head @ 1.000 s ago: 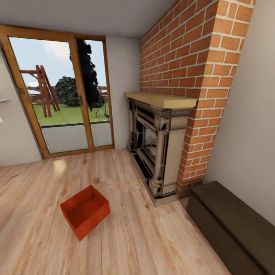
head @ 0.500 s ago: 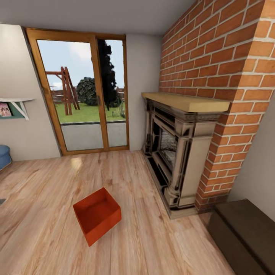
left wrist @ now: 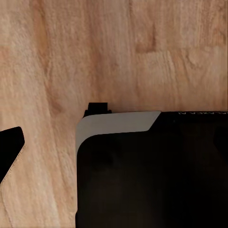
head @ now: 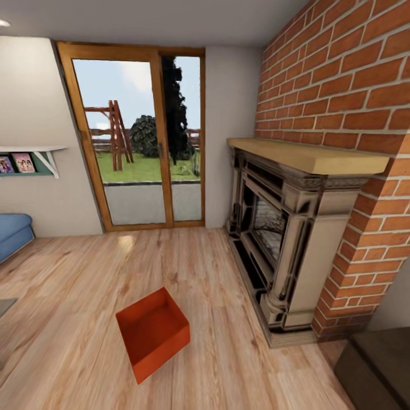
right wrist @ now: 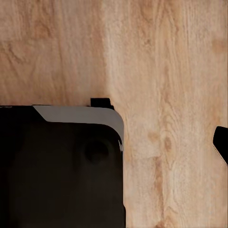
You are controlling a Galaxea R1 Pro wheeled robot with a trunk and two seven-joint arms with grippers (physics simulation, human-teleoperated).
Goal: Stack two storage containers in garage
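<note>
So the head view is looking into the living room, and there's one bin (head: 152, 332) sitting on the wood floor (head: 74, 285), near and a bit left of center. It's orange-red, open-top, turned at an angle so one corner points at the camera (looks empty inside). It's well apart from everything else, nothing touching it.

To the right is the fireplace (head: 279, 228) with a pale wood mantel (head: 310, 155), set into a brick wall (head: 341, 85). Far side has the wood-framed glass doors (head: 139, 142) with grass and a wooden frame outside. At the far left edge there's a bit of blue sofa (head: 12, 233), and above it a small shelf (head: 28, 159) with pictures. A dark bench (head: 378, 364) pokes in at the near right corner.

Both wrist views just look down at wood floor with a dark, grey-edged body (left wrist: 152, 171) in front. Can't tell whether either tool is open or closed, or holding anything.
</note>
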